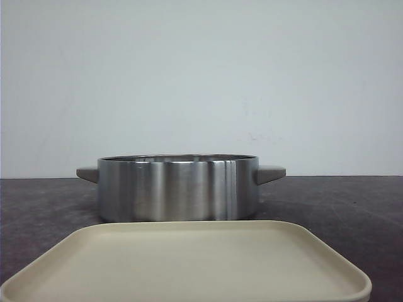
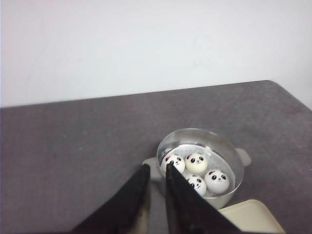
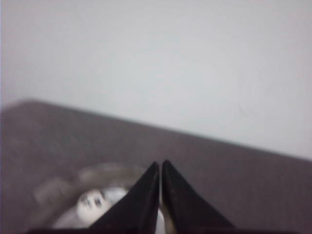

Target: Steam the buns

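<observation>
The dark tabletop carries everything, and nearest the front camera lies a beige square tray, bare on top, which I take to be where the buns sat before loading. Behind it stands the stainless steamer pot with its two stub handles, placed centrally where either of my arms can reach it. All four panda buns sit inside the pot on its floor, close together, faces up, so the loading looks done; I see no lid anywhere.

My left gripper hangs above the table beside the pot, fingers nearly together with only a narrow gap, holding nothing. My right gripper hovers over the pot, fingers pressed almost tip to tip, also empty.

From the front the pot wall hides the buns entirely, and neither arm shows there. The right wrist picture is blurred: I make out perhaps one bun face under the fingers, no more.
</observation>
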You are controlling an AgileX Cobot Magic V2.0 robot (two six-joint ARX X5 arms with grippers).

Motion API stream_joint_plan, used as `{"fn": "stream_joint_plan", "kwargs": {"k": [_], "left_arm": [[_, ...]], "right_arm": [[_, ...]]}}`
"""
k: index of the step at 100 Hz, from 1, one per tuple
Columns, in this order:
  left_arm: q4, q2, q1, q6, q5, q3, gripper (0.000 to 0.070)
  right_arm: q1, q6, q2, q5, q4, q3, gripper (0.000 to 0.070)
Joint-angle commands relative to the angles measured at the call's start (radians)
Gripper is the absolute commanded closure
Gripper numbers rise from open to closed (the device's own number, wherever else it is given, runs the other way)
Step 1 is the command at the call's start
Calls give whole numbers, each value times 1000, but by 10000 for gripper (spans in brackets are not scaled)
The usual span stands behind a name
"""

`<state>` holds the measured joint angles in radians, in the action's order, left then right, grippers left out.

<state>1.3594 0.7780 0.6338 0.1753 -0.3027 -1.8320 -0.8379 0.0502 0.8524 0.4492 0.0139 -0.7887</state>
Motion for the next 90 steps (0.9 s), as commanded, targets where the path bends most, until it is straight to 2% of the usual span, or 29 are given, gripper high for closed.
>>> {"fn": "stream_joint_plan", "kwargs": {"k": [1,11,21,42,90], "left_arm": [[-53,-62,8,8,-20,123,689],[-126,-187,8,26,-19,308,689],[-127,-263,8,82,-19,397,689],[-80,-303,7,99,-17,402,685],[-80,-303,8,99,-18,402,685]], "right_arm": [[-11,-3,1,7,-36,-23,700],[-11,-5,2,-7,-43,-23,700],[-11,-5,0,-5,-43,-23,700],[-11,-5,1,-4,-43,-23,700],[-11,-5,1,-4,-43,-23,700]]}}
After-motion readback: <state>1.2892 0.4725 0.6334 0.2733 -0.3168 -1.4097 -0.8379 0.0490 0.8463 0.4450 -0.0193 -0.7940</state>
